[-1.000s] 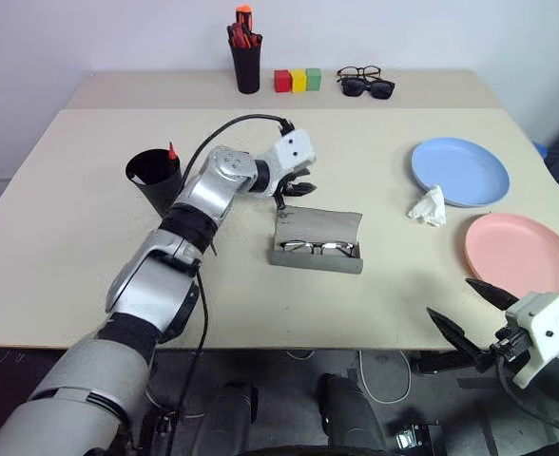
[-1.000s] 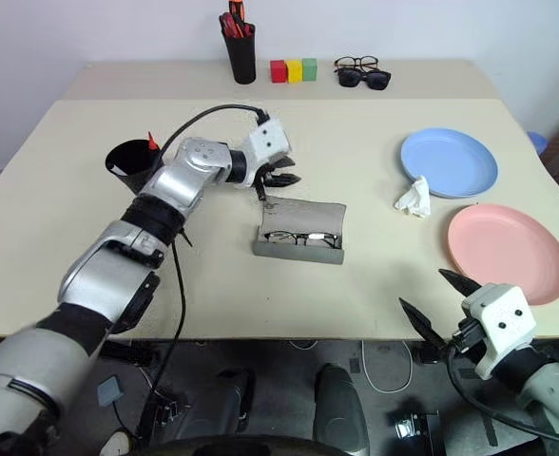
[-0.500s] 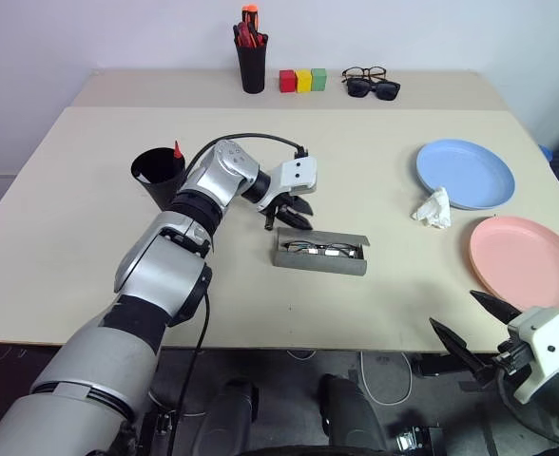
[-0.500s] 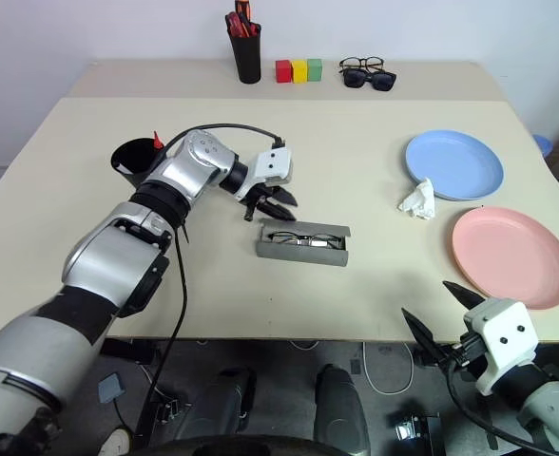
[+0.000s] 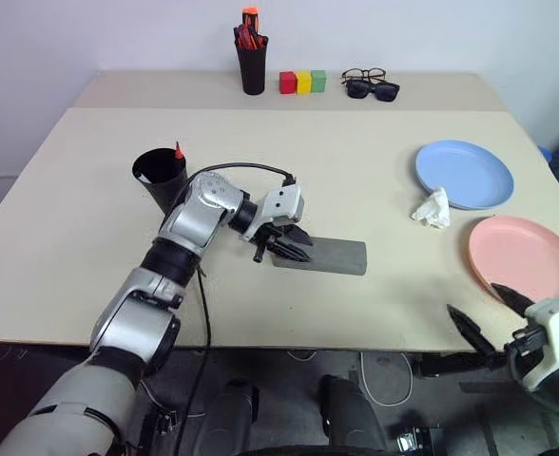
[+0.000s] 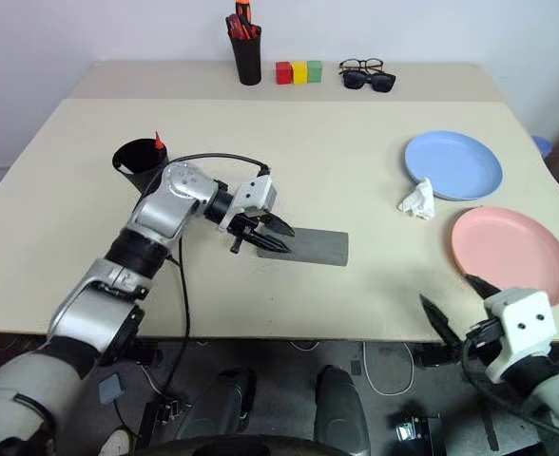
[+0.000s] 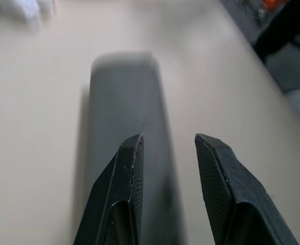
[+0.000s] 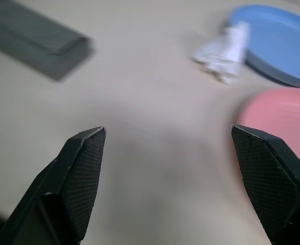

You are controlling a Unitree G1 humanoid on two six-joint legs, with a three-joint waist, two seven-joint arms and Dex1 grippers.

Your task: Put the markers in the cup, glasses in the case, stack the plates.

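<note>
Over the closed case (image 5: 322, 255), the bent left arm's claw (image 5: 289, 249) points rightward, fingers slightly parted, pinching nothing; right claw (image 5: 493, 313) hangs spread at the bench (image 5: 89, 190) edge.

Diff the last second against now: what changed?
The case went from lid up, glasses showing, to shut. The left gripper pulled back toward the robot, now low at the case's left end, holding nothing. Right gripper stayed open near the table edge. Both plates, tissue and cup unchanged.
</note>
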